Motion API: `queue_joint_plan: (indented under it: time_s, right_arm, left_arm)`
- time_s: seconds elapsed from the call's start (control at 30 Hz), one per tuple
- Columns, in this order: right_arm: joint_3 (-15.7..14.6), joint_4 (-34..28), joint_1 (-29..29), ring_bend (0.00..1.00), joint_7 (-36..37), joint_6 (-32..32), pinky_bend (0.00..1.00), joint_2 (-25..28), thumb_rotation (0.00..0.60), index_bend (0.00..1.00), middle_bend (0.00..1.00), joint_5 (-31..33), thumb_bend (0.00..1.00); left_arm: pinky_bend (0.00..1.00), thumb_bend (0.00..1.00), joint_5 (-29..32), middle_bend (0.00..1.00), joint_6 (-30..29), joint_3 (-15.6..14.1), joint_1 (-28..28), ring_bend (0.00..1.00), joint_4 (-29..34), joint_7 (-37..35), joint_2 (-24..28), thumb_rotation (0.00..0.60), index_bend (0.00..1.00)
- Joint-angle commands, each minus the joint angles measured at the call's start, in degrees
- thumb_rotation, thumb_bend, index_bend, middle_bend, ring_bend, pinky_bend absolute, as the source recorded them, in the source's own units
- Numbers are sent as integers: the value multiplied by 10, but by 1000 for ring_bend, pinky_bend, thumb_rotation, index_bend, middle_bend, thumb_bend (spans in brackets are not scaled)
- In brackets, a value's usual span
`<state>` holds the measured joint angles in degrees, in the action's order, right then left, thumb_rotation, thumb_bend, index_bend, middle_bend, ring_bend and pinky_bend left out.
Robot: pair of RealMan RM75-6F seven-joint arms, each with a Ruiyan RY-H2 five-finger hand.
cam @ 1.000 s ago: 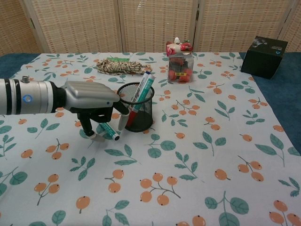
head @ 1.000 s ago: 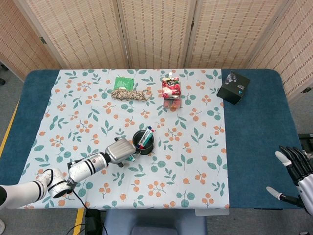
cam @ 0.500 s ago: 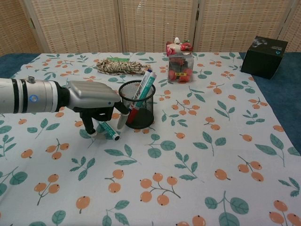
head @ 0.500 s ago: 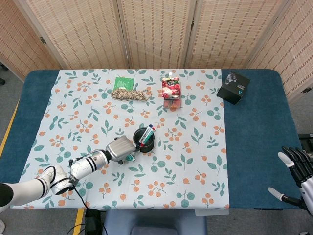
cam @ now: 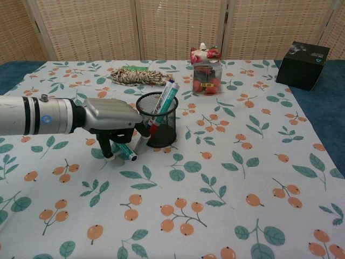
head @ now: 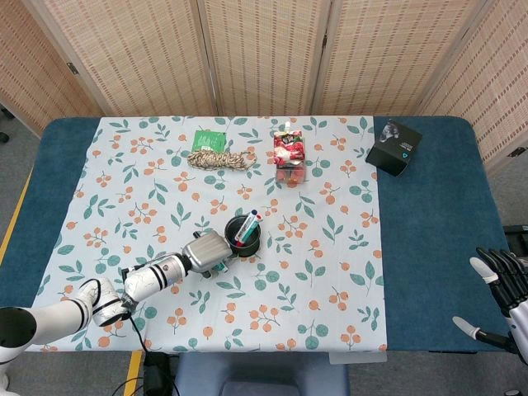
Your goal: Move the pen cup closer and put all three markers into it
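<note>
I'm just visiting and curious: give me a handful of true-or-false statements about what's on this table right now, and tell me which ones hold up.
1. The pen cup already has markers standing in it. True.
2. A teal marker lies on the cloth beneath the left hand. True.
3. The right hand is holding a marker. False: it is at the table's edge, fingers apart, holding nothing.
4. The black box sits on the flowered tablecloth. False: it sits on the bare blue table beside the cloth.
5. A coil of rope lies behind the cup. True.
</note>
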<state>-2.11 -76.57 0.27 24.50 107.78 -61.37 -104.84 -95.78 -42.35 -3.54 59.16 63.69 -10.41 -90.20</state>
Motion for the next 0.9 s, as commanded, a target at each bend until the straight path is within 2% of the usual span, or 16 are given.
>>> queue_joint_plan:
  time_s: [0.03, 0.37, 0.53, 0.7, 0.9]
  right_arm:
    - [0, 1, -1, 0, 1, 1, 0, 0, 600, 0, 0, 0, 49]
    - [1, 2, -1, 0, -1, 2, 0, -1, 600, 0, 0, 0, 49]
    - [1, 0, -1, 0, -4, 2, 0, -2, 600, 0, 0, -2, 49]
    - [1, -2, -2, 0, -8, 3, 0, -3, 600, 0, 0, -3, 49]
    - [-1, -5, 0, 0, -12, -1, 0, -4, 600, 0, 0, -7, 49]
  left_arm:
    - [929, 280, 0, 974, 1, -1, 2, 941, -6, -1, -6, 600, 540]
    - [930, 290, -4, 981, -19, -7, 0, 941, -31, -14, -23, 600, 650]
    - [935, 296, -2, 989, -38, -3, -5, 944, -11, -3, -6, 600, 689]
    - [940, 306, 19, 993, -59, 9, -21, 947, 46, 8, 34, 600, 699]
    - [941, 306, 63, 993, -114, 36, -62, 948, 178, 11, 131, 600, 699]
